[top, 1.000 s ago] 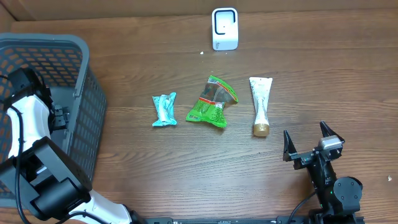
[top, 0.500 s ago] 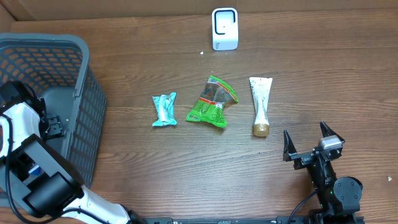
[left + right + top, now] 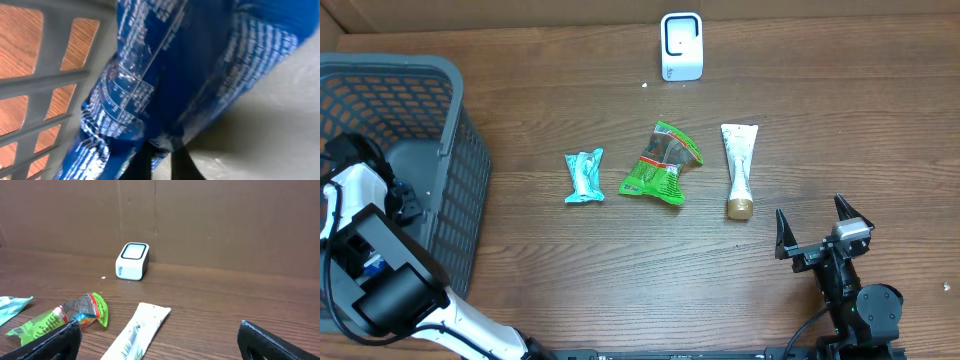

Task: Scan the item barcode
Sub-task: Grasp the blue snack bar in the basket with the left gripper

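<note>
A blue packet [image 3: 165, 70] with white print fills the left wrist view, lying in the grey basket [image 3: 468, 190]. My left gripper [image 3: 161, 161] is shut on the packet's lower edge, its dark fingers [image 3: 142, 162] pinching the foil. From overhead only a sliver of the blue packet [image 3: 372, 266] shows under the left arm [image 3: 360, 195], and the fingertips are hidden. The white scanner [image 3: 681, 46] stands at the table's far edge, also seen as the scanner [image 3: 132, 261]. My right gripper [image 3: 815, 228] rests open near the front right, holding nothing.
On the table lie a teal packet [image 3: 584, 177], a green packet [image 3: 663, 165] and a white tube [image 3: 739, 168] with a gold cap. The basket's mesh wall [image 3: 45, 80] stands close on the left of the blue packet. A cardboard wall [image 3: 200, 220] backs the table.
My left gripper has gone from open to shut, closing on the blue packet, and the left arm has sunk lower in the basket. The right arm has not moved.
</note>
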You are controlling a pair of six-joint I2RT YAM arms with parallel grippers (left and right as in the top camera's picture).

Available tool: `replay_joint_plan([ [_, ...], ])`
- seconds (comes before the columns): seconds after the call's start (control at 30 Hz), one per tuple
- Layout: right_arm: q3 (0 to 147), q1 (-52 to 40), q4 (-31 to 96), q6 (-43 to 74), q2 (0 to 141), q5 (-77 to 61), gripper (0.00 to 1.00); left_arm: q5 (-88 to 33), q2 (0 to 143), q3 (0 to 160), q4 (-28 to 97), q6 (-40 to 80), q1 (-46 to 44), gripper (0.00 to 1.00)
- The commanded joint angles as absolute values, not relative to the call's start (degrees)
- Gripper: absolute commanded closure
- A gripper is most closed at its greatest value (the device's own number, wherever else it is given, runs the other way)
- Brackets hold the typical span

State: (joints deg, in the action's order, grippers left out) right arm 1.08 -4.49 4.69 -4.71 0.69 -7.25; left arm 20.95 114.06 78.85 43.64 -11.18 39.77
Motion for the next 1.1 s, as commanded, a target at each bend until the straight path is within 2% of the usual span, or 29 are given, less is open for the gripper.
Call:
replay_joint_plan([
  [0.0, 0.6, -4.3, 4.4, -4.7, 0.2, -7.4, 0.0, 22.4, 117.1, 77.7, 44.8, -10.6, 39.9, 0.94],
  [0.07, 0.6, -4.3, 4.4, -4.7, 0.2, -7.4, 0.0, 27.2, 117.1, 77.8, 45.3, -10.7, 39.4, 0.88],
  [0.13, 0.6, -4.3, 4.4, -4.7, 0.2, -7.4, 0.0, 34.5, 117.1, 78.3, 46.4, -10.7, 38.1, 0.75],
  [0.2, 0.6, -4.3, 4.4, -4.7, 0.2, -7.4, 0.0, 35.1, 117.1, 78.9, 46.8, -10.7, 36.9, 0.54],
  [0.43, 0.6, -4.3, 4.4, -4.8, 0.2, -7.4, 0.0, 37.5, 117.1, 82.1, 47.7, -12.0, 30.9, 0.43],
  [0.57, 0.6, -4.3, 4.4, -4.8, 0.2, -7.4, 0.0, 36.2, 117.1, 82.2, 46.3, -16.8, 30.6, 0.25],
  [0.77, 0.6, -4.3, 4.4, -4.7, 0.2, -7.4, 0.0, 33.6, 117.1, 82.2, 44.4, -22.5, 31.5, 0.24],
  [0.93, 0.6, -4.3, 4.4, -4.8, 0.2, -7.4, 0.0, 24.4, 117.1, 82.2, 43.3, -24.3, 33.0, 0.28],
  [1.07, 0.6, -4.3, 4.4, -4.7, 0.2, -7.4, 0.0, 23.5, 117.1, 82.2, 41.1, -24.4, 34.5, 0.3],
])
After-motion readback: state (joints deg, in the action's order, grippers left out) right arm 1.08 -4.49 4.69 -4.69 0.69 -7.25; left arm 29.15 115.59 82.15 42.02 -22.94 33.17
